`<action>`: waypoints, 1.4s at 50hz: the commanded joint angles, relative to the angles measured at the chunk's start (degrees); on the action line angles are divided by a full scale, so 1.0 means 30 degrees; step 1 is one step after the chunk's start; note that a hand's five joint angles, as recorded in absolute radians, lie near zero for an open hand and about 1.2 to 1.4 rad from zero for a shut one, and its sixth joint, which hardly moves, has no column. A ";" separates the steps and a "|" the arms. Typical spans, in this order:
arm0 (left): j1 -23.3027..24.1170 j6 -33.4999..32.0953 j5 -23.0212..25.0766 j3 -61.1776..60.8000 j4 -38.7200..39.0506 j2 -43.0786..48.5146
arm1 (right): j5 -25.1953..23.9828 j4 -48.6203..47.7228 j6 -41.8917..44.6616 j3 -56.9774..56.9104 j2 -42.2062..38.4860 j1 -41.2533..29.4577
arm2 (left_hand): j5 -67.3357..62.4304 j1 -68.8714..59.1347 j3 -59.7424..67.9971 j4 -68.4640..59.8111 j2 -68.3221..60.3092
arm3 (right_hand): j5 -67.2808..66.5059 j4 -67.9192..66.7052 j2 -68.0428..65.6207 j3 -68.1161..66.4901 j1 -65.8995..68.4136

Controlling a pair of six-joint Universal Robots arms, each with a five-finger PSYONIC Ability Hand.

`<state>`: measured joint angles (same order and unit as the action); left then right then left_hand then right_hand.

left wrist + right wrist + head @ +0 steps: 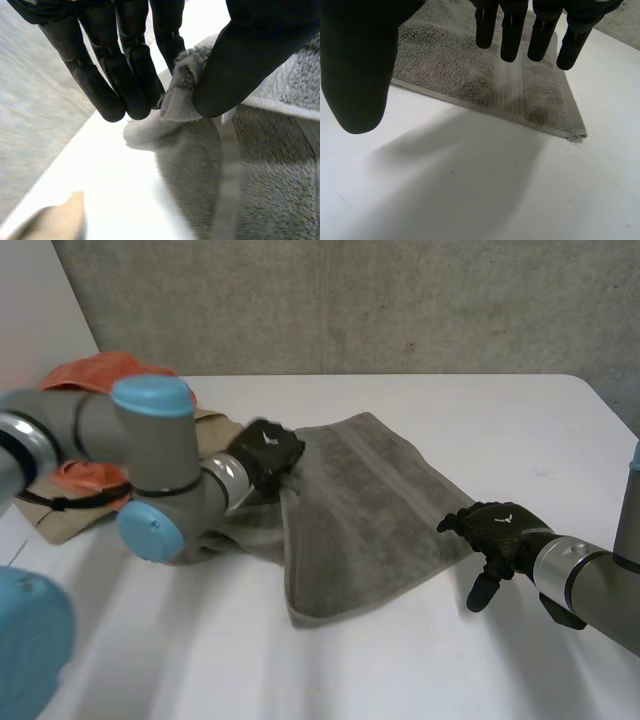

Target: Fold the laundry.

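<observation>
While the left hand (265, 455) pinches a far corner of the grey towel (360, 510) between straight fingers (140, 75) and thumb (240, 65), holding that bit of cloth a little clear of the white table (480, 420), the right hand (497, 528) hovers just beside the towel's opposite edge, its fingers (510, 30) loose and grasping nothing. The towel lies spread across the middle of the table, rumpled near the left hand. One corner (576, 133) lies flat on the surface close to the right hand's fingertips. An orange cloth (105, 370) and a tan cloth (60, 525) sit in a heap behind the left arm, well apart from the right hand.

The step in hand appears to be securing two corners before a fold. To do it well, the right hand would likely need to come down on the corner nearest it and catch it firmly between thumb and fingers. The left hand's hold looks thin, on the very tip of its corner, so any pull should be gentle and level with the right, or the cloth may slip out. Both hands would then best lift together and carry the edge over evenly, so that the edges meet and the rumpled part by the left arm is drawn smooth rather than folded in.
</observation>
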<state>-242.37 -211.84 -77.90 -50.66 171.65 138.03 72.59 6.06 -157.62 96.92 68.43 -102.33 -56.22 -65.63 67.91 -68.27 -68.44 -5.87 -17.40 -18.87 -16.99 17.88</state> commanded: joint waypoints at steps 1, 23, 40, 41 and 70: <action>0.0341 -0.2297 -0.1074 -0.5134 0.0032 -0.7238 | 0.0351 0.0090 -0.0775 -0.0488 -0.0251 -0.0604 | -0.4595 -0.4789 0.4031 -0.3909 -0.3854 | 0.0833 0.1340 0.1832 0.1205 -0.1502; 0.1453 -0.4740 -0.2538 -0.3565 -0.3455 -1.5044 | 0.6792 -0.2897 -0.8454 -0.5142 -0.4202 -0.6082 | -0.4595 -0.4789 0.4031 -0.3909 -0.3854 | 0.1958 0.2465 0.2957 0.2329 -0.2627; -0.0534 -0.2512 -0.3858 -0.3822 -0.2196 -1.6217 | 0.7884 -0.3337 -0.5209 -0.4739 -0.0584 -0.3394 | -0.4595 -0.4789 0.4031 -0.3909 -0.3854 | -2.1376 -2.0868 -2.0377 -2.1004 2.0706; -0.0857 -0.2395 -0.3741 -0.4231 -0.2167 -1.6159 | 0.7563 -0.3454 -0.4361 -0.4563 0.0295 -0.2954 | -0.4595 -0.4789 0.4031 -0.3909 -0.3854 | -2.1376 -2.0868 -2.0377 -2.1004 2.0706; -0.3322 0.5106 -0.1189 -0.3103 0.6649 -0.4294 | 0.3044 0.0388 0.5256 -1.1615 -0.2624 -0.1162 | -0.4595 -0.4789 0.4031 -0.3909 -0.3854 | -2.1376 -2.0868 -2.0377 -2.1004 2.0706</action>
<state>-253.67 -196.84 -79.56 -76.48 185.07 120.88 77.39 14.55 -145.13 73.14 65.45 -104.95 -56.63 -65.63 68.13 -68.49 -68.61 -56.98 -68.40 -67.34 -68.11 64.89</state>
